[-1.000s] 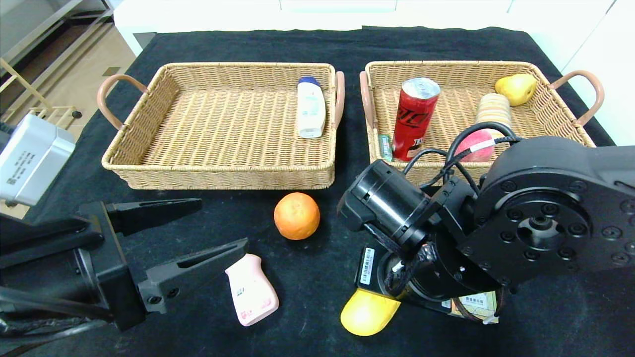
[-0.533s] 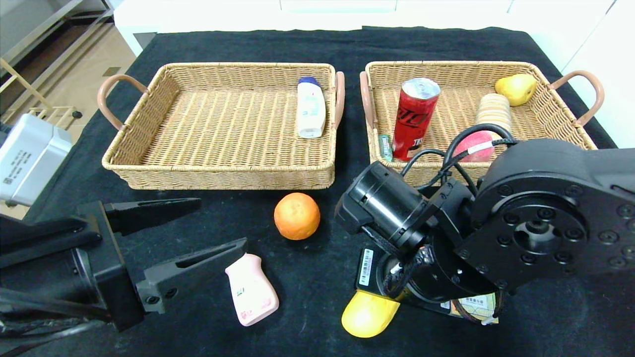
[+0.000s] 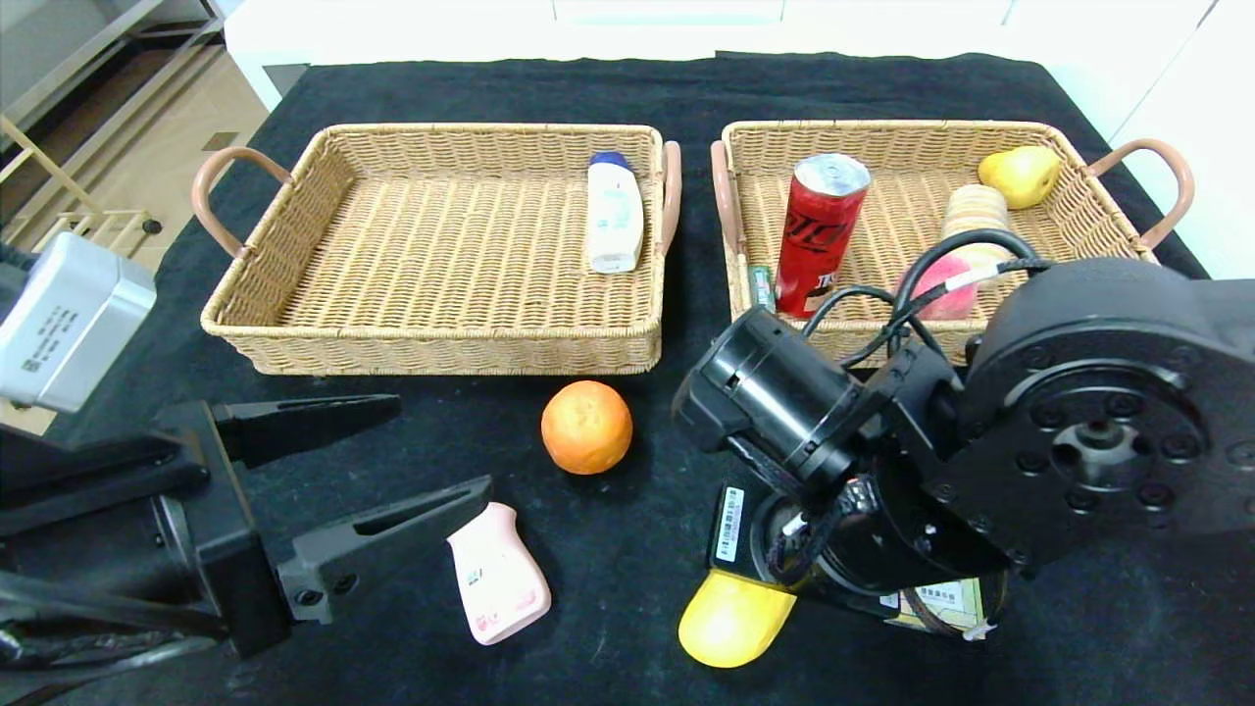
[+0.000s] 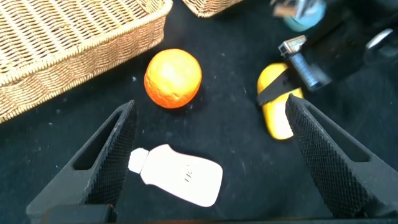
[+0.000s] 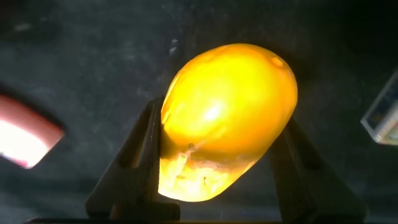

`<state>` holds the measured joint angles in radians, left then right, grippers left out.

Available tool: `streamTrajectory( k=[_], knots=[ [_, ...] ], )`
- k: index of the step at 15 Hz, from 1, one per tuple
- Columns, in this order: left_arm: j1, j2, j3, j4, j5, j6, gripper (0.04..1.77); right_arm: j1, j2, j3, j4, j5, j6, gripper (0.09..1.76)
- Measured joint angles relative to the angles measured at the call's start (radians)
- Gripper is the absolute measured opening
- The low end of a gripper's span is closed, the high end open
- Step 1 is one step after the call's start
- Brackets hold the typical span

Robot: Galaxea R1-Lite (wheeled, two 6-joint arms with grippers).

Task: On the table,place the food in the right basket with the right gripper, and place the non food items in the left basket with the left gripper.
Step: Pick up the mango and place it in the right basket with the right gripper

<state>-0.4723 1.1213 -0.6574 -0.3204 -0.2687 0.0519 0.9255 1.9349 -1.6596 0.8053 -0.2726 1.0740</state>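
Both right gripper (image 5: 217, 155) fingers clamp mango (image 5: 227, 118)

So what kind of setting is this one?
Likely an indoor lab or test room set up for sorting: a black-draped table, two wicker baskets, and light wooden flooring beside it.

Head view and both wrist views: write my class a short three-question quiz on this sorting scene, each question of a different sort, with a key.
1. True or false: the orange lies inside the right basket.
2. Multiple choice: what sits between the fingers of the right gripper? A. red can B. yellow mango C. pink bottle
3. Fill in: the only thing in the left basket is a white ____.

Key
1. False: it lies on the black table, in front of the baskets.
2. B: the fingers flank the yellow mango, which touches both; the red can stands in the right basket and the pink bottle lies beside the open left gripper.
3. bottle.
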Motion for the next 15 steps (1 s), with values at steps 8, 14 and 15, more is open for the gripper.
streamTrajectory(
  k=[8, 14, 15],
  knots=[
    [0.0, 0.004, 0.003, 0.001, 0.0, 0.003, 1.72, -0.036, -0.233, -0.026, 0.066, -0.005, -0.173, 1.04],
    [0.0, 0.002, 0.003, 0.0, 0.0, 0.006, 1.72, -0.227, -0.304, -0.086, 0.063, -0.005, -0.352, 1.04],
    [0.0, 0.002, 0.003, 0.0, 0.0, 0.007, 1.72, -0.258, -0.303, -0.112, 0.062, -0.005, -0.376, 1.03]
  ],
)
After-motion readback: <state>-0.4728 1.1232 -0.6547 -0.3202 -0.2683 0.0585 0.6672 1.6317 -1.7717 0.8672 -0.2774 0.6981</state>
